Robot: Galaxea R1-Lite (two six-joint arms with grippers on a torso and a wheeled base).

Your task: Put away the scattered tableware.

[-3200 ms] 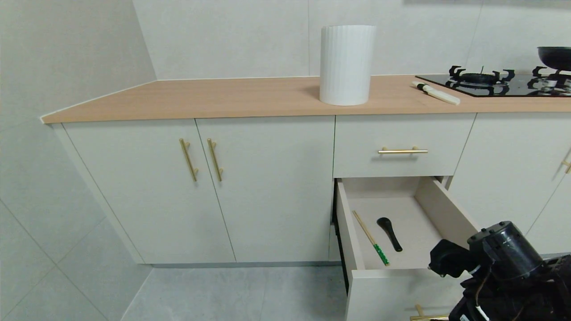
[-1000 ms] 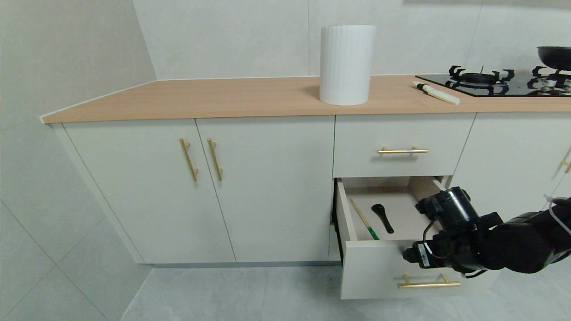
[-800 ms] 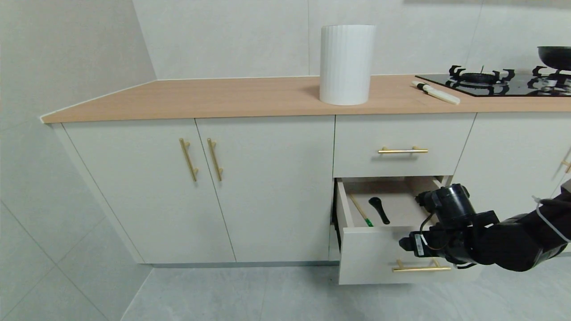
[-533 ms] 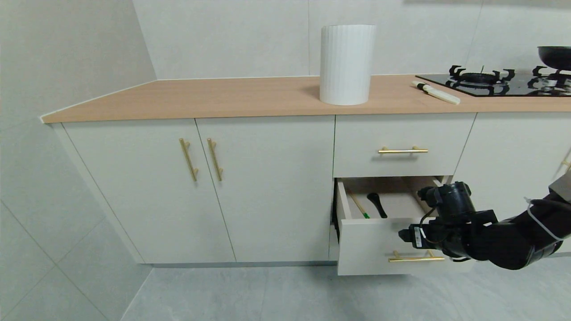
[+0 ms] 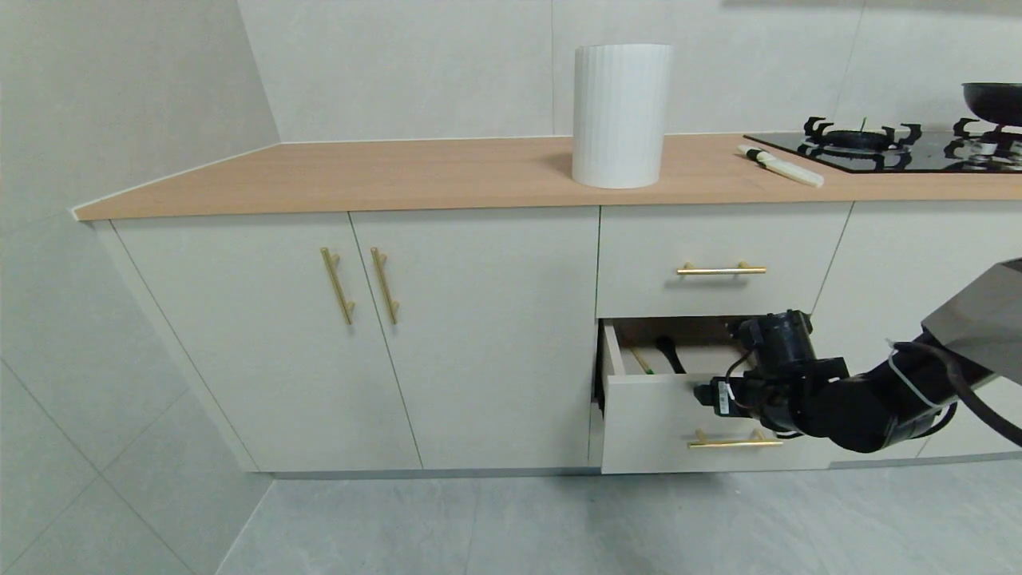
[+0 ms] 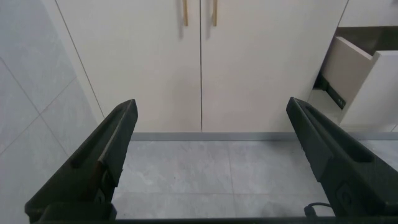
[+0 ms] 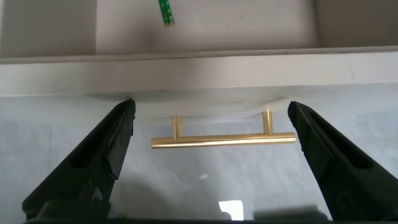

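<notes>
Facing the drawer [image 5: 647,415], the right gripper [image 7: 210,113] has its fingers wide apart, the handle [image 7: 224,140] just ahead between them. Chopsticks [image 5: 641,361] and spoon [image 5: 667,354] lie inside the part-open drawer beyond. The left gripper [image 6: 211,112], fingers also apart, hangs before the doors [image 6: 143,68].

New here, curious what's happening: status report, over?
Left claw open. Right claw open, at drawer front. Drawer ajar, chopsticks and spoon inside. No obstruction seen.

White ribbed canister [image 5: 621,116] on wood counter [image 5: 359,172], knife [image 5: 778,166] nr gas hob [image 5: 886,160], 2 cupboard doors [image 5: 471,335] below
</notes>
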